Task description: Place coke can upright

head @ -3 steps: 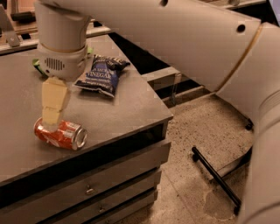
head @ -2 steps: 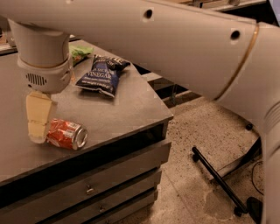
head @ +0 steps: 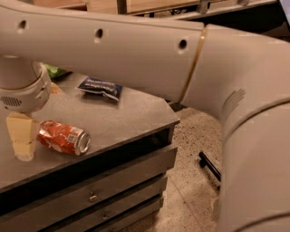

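Gripper (head: 22,148) hangs low at the left of the grey cabinet top (head: 136,113); I cannot tell whether it is released or clenched. Just beside it, toward the cabinet's corner, the coke can (head: 63,137) lies on its side. Farther back sits a blue chip bag (head: 99,87).

A grey cabinet on a speckled floor, in warm light.
The cabinet (head: 136,113) has a flat grey top and dark drawers (head: 113,181) under it, with small metal pulls (head: 93,197). The floor (head: 195,149) beside it is pale stone with dark speckles, and a black bar (head: 209,165) lies on it. Behind, I see light wooden panels (head: 149,5). My gripper (head: 22,152) hangs over the left end of the top.
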Controlling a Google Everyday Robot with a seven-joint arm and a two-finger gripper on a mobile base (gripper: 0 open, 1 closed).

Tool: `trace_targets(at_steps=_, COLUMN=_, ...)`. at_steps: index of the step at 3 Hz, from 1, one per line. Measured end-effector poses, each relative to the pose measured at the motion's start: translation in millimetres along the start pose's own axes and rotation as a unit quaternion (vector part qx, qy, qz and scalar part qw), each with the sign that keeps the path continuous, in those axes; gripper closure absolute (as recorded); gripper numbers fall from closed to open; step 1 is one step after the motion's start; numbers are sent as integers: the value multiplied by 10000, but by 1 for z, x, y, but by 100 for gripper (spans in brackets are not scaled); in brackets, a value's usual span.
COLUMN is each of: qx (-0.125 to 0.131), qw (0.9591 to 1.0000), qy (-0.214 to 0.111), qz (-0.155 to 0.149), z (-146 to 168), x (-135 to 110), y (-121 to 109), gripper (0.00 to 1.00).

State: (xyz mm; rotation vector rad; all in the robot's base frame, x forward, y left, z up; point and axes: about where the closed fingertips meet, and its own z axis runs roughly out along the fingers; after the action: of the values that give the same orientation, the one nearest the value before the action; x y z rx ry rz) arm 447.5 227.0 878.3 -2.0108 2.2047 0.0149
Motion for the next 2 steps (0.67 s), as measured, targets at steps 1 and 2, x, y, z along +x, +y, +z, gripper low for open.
trace_targets(at_steps=1, qx=-7, qw=9996, qy=219, qz=181, z=16, x=-3, y=1, gripper=0)
trace_targets(at_steps=2, qx=6, qw=9980, qy=368, qz=515, z=31, x=-1, y=4, gripper=0)
